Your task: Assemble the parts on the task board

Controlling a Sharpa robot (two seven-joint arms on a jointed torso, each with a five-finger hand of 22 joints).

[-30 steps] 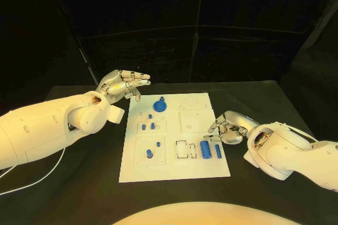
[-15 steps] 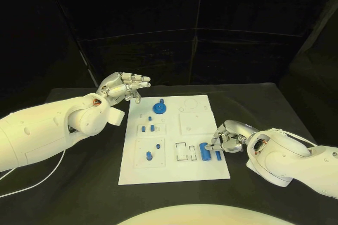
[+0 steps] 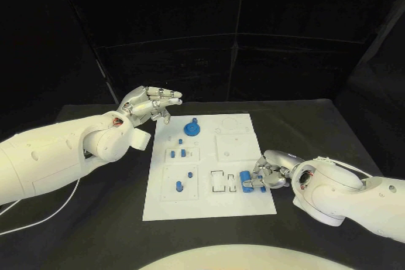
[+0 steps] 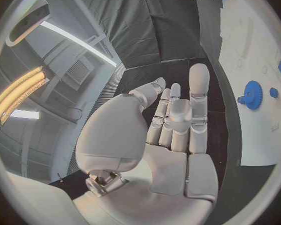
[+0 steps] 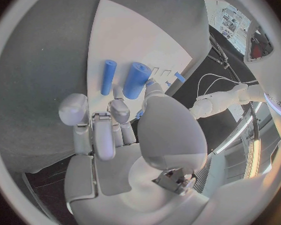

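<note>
The white task board [image 3: 206,197] lies in the middle of the black table. On its right near part lie a thick blue cylinder [image 3: 246,181] [image 5: 135,80] and, beside it, a thin blue rod [image 3: 261,185] [image 5: 108,76]. My right hand [image 3: 269,169] is lowered over them, fingers curled down, with a fingertip [image 5: 118,92] and the thumb tip either side of the thick cylinder; both pieces lie flat on the board. My left hand [image 3: 150,102] is raised off the board's far left corner, fingers [image 4: 198,87] apart and holding nothing.
A blue gear [image 3: 191,128] [image 4: 251,94] stands at the board's far end. Small blue pegs [image 3: 177,151] and two more pieces [image 3: 179,184] sit in the left plates. An outlined slot [image 3: 222,181] lies left of the cylinders.
My right hand has moved nearer along the board's right edge and come down over the two cylinders. The left hand has hardly moved.
</note>
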